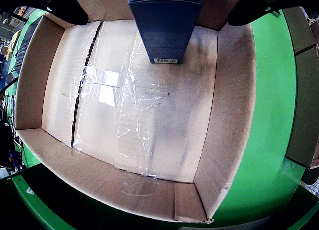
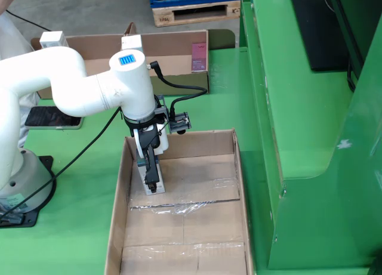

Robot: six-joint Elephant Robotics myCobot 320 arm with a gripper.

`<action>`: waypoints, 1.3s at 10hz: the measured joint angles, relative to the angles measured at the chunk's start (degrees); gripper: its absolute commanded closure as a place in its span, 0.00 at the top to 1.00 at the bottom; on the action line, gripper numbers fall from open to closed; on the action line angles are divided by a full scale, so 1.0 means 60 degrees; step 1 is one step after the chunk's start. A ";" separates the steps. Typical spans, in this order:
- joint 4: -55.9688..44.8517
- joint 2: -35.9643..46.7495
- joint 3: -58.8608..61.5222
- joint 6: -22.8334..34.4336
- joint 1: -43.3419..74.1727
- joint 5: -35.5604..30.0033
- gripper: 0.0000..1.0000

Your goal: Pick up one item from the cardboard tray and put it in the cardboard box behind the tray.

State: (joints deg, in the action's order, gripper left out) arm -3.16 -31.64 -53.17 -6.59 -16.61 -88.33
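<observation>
My gripper (image 1: 164, 0) open around dark blue carton's upper end, carton standing upright in cardboard box (image 1: 234, 105), on its floor. Judged light, rigid, smooth-sided; flat-face grip adequate, slip possible.

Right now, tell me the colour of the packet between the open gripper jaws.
Dark blue packet, clearest in the view that rides on the gripper.

Your fixed view from the side stands high and off the green table (image 2: 77, 227), looking down across it, far enough to take in the white arm (image 2: 71, 87) and most of the open cardboard box (image 2: 116, 227). Your view that rides on the gripper looks straight down from close above, wide-angle and bowed at the edges. Both share that box's taped floor (image 1: 149, 115).
</observation>
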 measured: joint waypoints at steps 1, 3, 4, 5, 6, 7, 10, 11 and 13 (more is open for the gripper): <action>0.0000 0.0000 0.0000 0.0015 0.0000 0.0000 1.00; 0.0000 0.0000 0.0000 0.0015 0.0000 0.0000 1.00; 0.0000 0.0000 0.0000 0.0015 0.0000 0.0000 0.90; 0.0000 0.0000 0.0000 0.0015 0.0000 0.0000 0.80; 0.0000 0.0000 0.0000 0.0015 0.0000 0.0000 0.70; 0.0000 0.0000 0.0000 0.0015 0.0000 0.0000 0.60; 0.0000 0.0000 0.0000 0.0015 0.0000 0.0000 0.30; 0.0000 0.0000 0.0000 0.0015 0.0000 0.0000 0.20; 0.0000 0.0000 0.0000 0.0015 0.0000 0.0000 0.00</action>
State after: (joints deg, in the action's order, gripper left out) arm -3.16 -31.64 -53.17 -6.50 -16.61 -88.33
